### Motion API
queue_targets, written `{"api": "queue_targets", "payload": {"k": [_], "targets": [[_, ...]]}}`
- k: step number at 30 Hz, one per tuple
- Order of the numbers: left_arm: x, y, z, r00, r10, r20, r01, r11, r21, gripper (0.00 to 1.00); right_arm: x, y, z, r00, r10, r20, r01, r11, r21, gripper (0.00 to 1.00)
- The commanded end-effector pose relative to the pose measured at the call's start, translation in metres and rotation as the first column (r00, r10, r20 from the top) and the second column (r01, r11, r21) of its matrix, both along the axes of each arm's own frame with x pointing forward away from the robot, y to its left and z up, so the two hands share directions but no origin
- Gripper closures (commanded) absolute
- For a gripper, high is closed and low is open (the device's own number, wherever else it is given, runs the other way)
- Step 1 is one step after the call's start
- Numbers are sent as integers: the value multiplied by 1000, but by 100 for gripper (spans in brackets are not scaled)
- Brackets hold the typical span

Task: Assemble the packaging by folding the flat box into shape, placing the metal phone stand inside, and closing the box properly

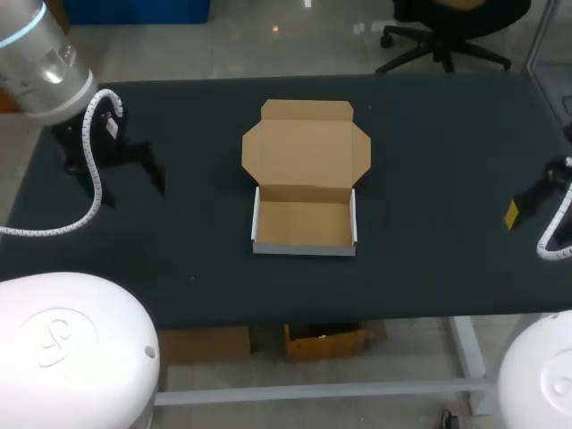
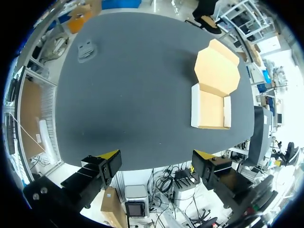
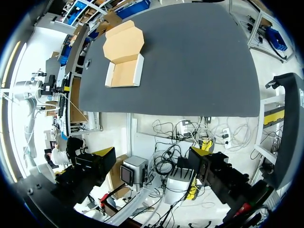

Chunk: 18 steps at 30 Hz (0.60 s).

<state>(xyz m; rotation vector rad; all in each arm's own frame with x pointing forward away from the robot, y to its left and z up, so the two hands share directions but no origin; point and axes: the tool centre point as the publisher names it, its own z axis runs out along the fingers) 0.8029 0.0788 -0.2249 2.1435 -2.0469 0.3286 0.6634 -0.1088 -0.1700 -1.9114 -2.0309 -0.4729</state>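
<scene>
Box (image 1: 304, 223) formed, lid open, well ahead of left gripper (image 2: 156, 164) and right gripper (image 3: 152, 159), both spread wide, empty. I judge stand-loading is next. The grey object (image 2: 87, 49) far ahead of left gripper may be the stand.

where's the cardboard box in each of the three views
Head view: the cardboard box sits mid-table, with its lid open flat on the far side of the tray.
Left wrist view: it lies ahead of the left pincer, tray nearer and lid beyond.
Right wrist view: it lies far ahead of the right pincer, near the table's far end.
Shared landmark: the dark table under it.
</scene>
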Motion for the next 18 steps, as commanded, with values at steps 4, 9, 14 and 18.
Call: {"api": "queue_targets", "payload": {"k": [4, 9, 14, 18], "targets": [[14, 3, -10, 1000, 23, -11, -22, 999, 28, 0, 0, -1, 1, 1000, 2, -4, -2, 1000, -1, 0], [20, 6, -19, 999, 39, -13, -39, 998, 44, 0, 0, -1, 1, 1000, 2, -4, -2, 1000, -1, 0], [32, 13, -29, 999, 44, -19, -43, 998, 50, 0, 0, -1, 1, 1000, 2, -4, -2, 1000, -1, 0], [44, 18, -40, 998, 44, -39, -41, 997, 62, 0, 0, -1, 1, 1000, 2, -4, -2, 1000, -1, 0]]}}
